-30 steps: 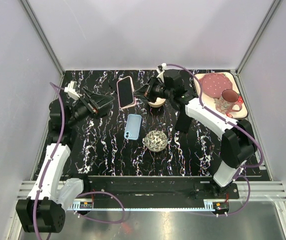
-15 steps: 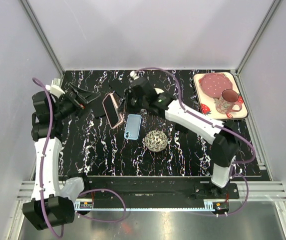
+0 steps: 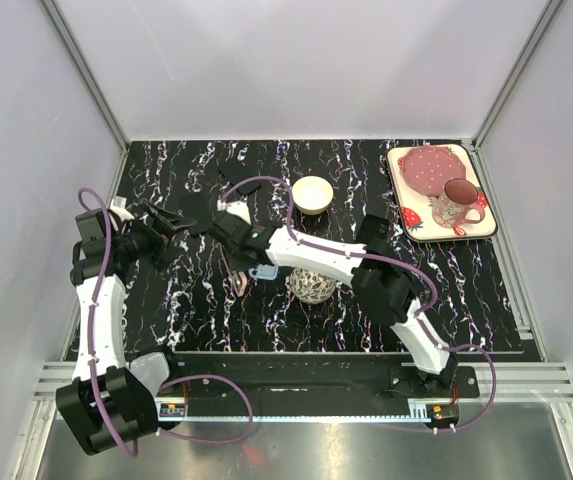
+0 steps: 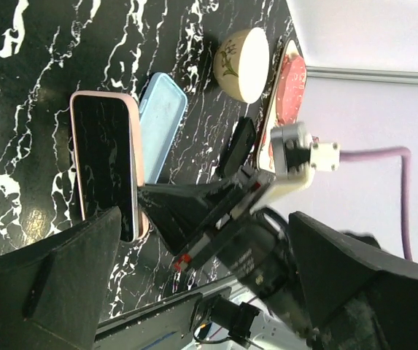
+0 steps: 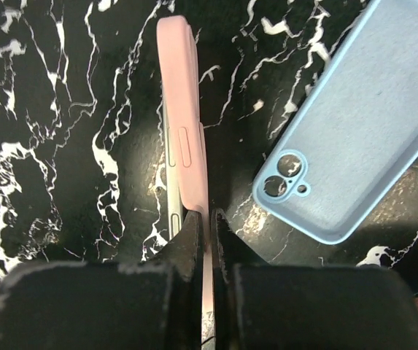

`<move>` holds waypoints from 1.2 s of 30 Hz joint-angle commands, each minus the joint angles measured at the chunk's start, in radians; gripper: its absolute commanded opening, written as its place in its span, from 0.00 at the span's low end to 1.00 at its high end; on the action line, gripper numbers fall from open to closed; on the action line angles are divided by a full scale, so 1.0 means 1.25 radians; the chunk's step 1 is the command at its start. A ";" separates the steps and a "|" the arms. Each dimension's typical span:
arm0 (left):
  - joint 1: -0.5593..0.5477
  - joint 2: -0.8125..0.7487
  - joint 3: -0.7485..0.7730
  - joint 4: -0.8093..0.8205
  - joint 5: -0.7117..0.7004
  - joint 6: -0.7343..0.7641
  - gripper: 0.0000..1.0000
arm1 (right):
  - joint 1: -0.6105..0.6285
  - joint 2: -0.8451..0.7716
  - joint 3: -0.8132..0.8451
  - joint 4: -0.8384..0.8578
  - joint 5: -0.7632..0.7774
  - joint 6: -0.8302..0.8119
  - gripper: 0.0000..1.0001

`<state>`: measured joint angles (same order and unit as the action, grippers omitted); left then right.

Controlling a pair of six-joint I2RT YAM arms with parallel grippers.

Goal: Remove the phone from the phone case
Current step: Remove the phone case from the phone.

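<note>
**Black marble worktop: cased phone pinched on edge by the right tool**

Black, white-veined stone forms the worktop (image 3: 386, 330), boxed in by pale walls on three sides. The right arm stretches from its base at the near right across to the left half. Its right tool (image 5: 210, 226) is closed on the pink phone case (image 5: 183, 131), the two fingers (image 5: 190, 244) pinching its rim. The phone (image 4: 103, 164) sits inside that case, its dark screen facing left towards the left arm. Case and phone stand on a long edge, seen edge-on from the right wrist. Whether they touch the worktop or hang just above it I cannot tell.

Just right of them lies a blue case (image 5: 362, 138), open side up, with its camera cut-out showing. A woven ball (image 3: 312, 283) sits just right of that, nearer the middle. A cream bowl (image 3: 312, 194) stands farther back.

The left tool (image 3: 171, 228) hovers to the left of the phone, apart from it, its fingers spread wide with nothing between them.

At the far right a tray (image 3: 411, 215) carries a reddish plate (image 3: 432, 168) and a patterned mug (image 3: 454, 205).
</note>
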<state>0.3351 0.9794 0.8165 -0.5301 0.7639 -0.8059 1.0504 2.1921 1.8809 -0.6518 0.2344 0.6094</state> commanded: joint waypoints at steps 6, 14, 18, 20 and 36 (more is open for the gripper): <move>0.014 0.063 -0.165 0.112 -0.002 -0.029 0.99 | 0.062 0.054 0.120 -0.035 0.113 -0.063 0.00; 0.014 0.104 -0.232 0.176 -0.015 -0.041 0.99 | 0.068 0.085 0.127 -0.055 0.082 -0.054 0.00; 0.014 0.094 -0.235 0.183 -0.022 -0.044 0.99 | 0.074 0.091 0.127 -0.047 0.042 -0.058 0.02; 0.014 0.091 -0.232 0.185 -0.031 -0.041 0.99 | 0.081 0.088 0.120 -0.027 0.029 -0.062 0.04; 0.013 0.174 -0.253 0.225 -0.056 -0.002 0.99 | 0.094 0.147 0.161 -0.066 0.010 -0.084 0.14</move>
<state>0.3466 1.1870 0.5137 -0.3080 0.7197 -0.8261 1.1515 2.3119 2.0579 -0.7456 0.2867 0.5129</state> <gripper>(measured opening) 0.987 0.135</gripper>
